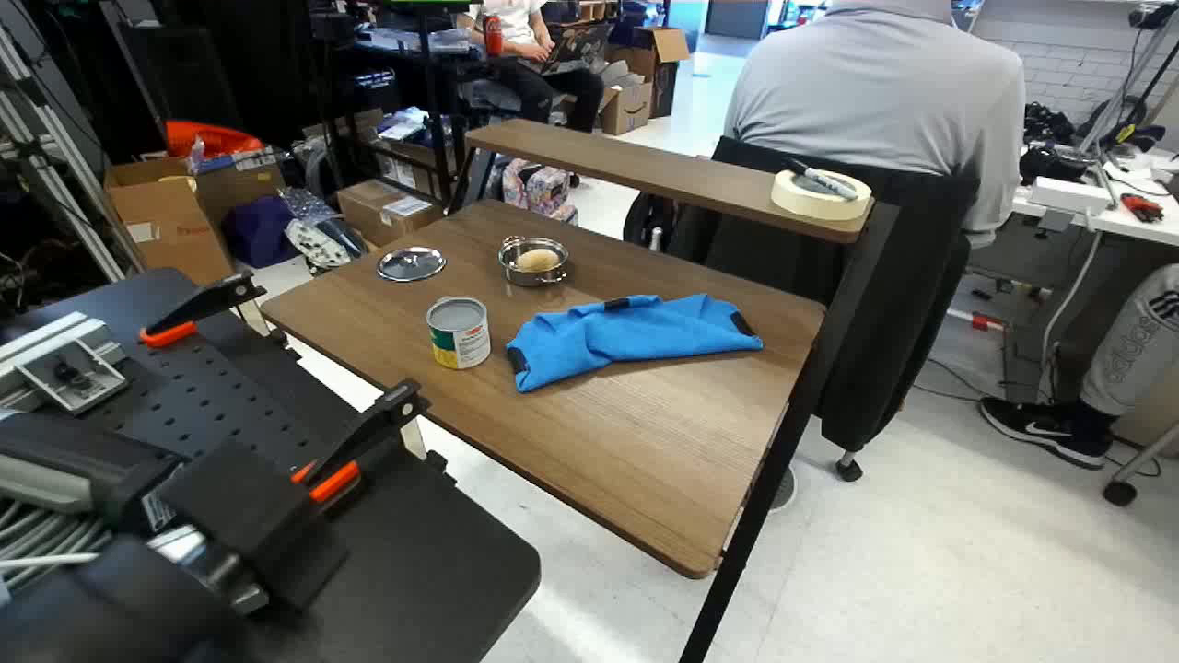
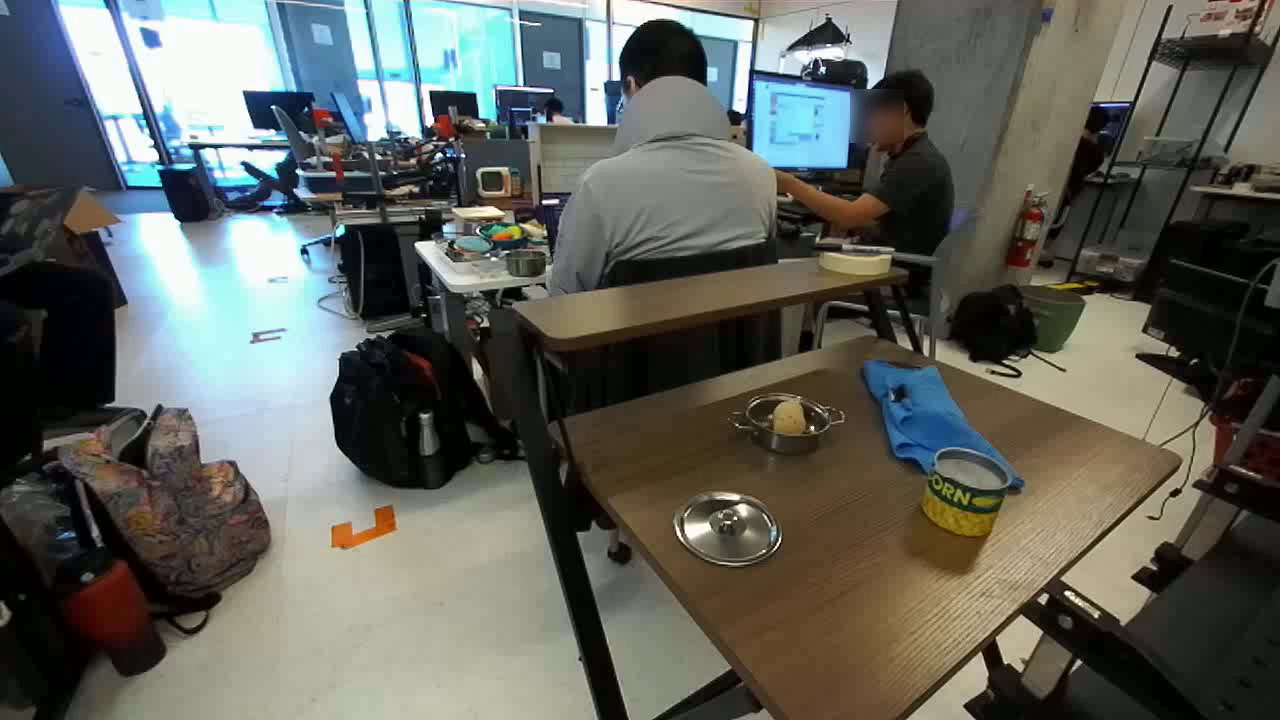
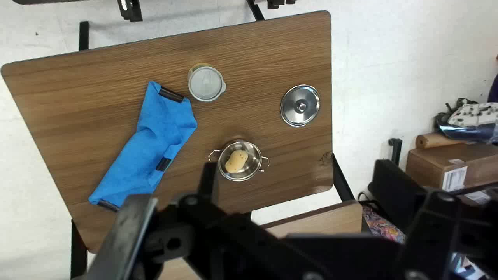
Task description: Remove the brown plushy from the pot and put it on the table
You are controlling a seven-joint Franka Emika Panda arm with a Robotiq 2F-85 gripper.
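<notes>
The brown plushy (image 3: 236, 161) sits inside the pot (image 3: 255, 159) on the table (image 3: 256, 50). In my wrist view, the blue cloth (image 3: 149, 144) lies left of the pot, the lid (image 3: 300, 105) to its upper right. My pincer (image 3: 290, 171) hangs spread apart, well away from the pot.

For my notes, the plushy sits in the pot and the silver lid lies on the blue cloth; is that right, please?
Not quite: the wrist view shows the silver lid on the table, apart from the blue cloth; the plushy sits in the pot.
</notes>
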